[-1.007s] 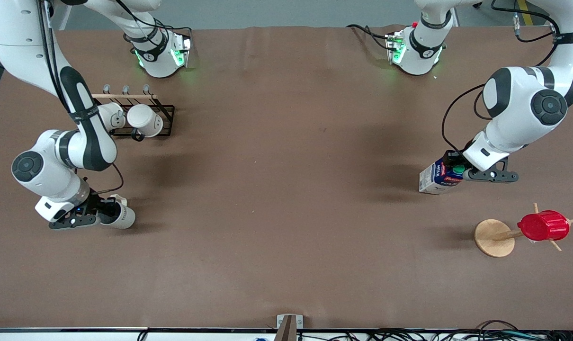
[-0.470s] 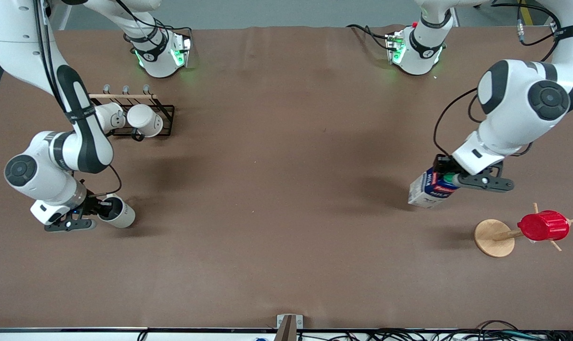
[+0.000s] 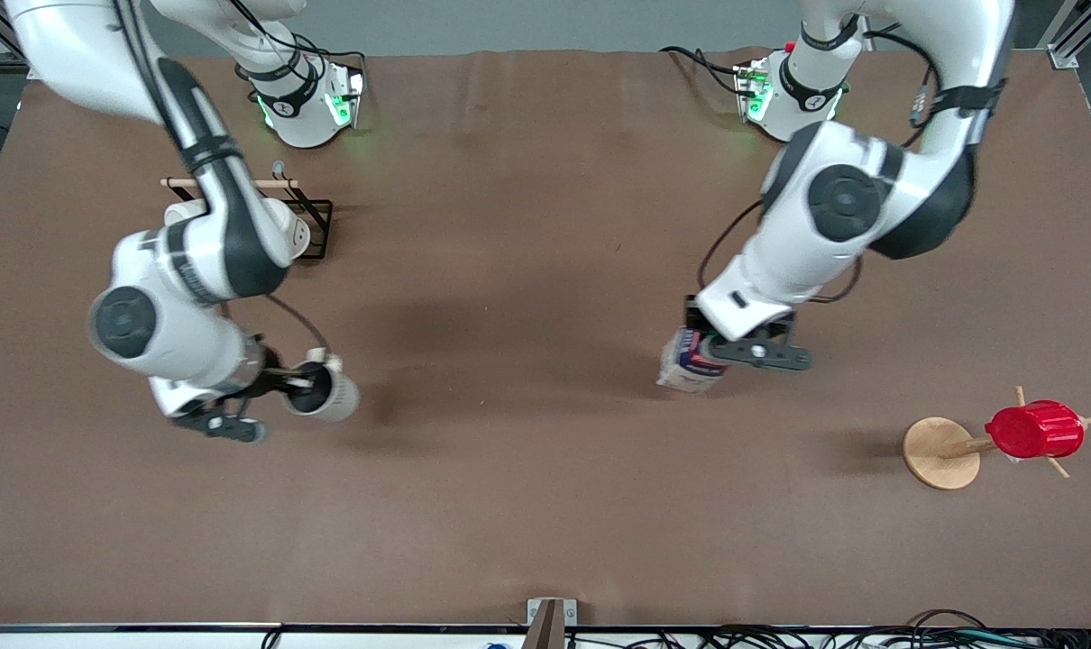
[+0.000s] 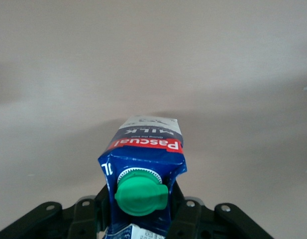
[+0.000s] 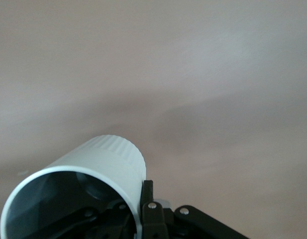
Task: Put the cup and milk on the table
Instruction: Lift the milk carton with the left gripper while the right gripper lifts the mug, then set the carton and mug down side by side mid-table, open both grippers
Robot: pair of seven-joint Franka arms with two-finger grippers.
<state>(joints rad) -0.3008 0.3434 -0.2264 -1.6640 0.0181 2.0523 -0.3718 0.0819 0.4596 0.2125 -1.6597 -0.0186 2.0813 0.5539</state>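
My right gripper [image 3: 298, 386] is shut on the rim of the off-white cup [image 3: 327, 395], one finger inside it and one outside. It holds the cup tilted on its side over the brown table [image 3: 527, 487], toward the right arm's end. In the right wrist view the cup [image 5: 88, 172] shows its dark inside, gripped by my right gripper [image 5: 138, 211]. My left gripper [image 3: 710, 350] is shut on the top of the blue and white milk carton [image 3: 686, 371] and holds it tilted over the table. In the left wrist view the milk [image 4: 146, 149] shows its green cap [image 4: 141, 192] between my left gripper's [image 4: 141, 219] fingers.
A black wire mug rack [image 3: 316, 221] with a wooden bar stands near the right arm's base, mostly hidden by that arm. A red ribbed cup [image 3: 1034, 430] hangs on a peg stand with a round wooden disc [image 3: 938, 455] toward the left arm's end.
Both arms have swung toward the middle of the table, the right one carrying the cup and the left one carrying the milk. The right gripper has closed on the cup; the left grip is unchanged.
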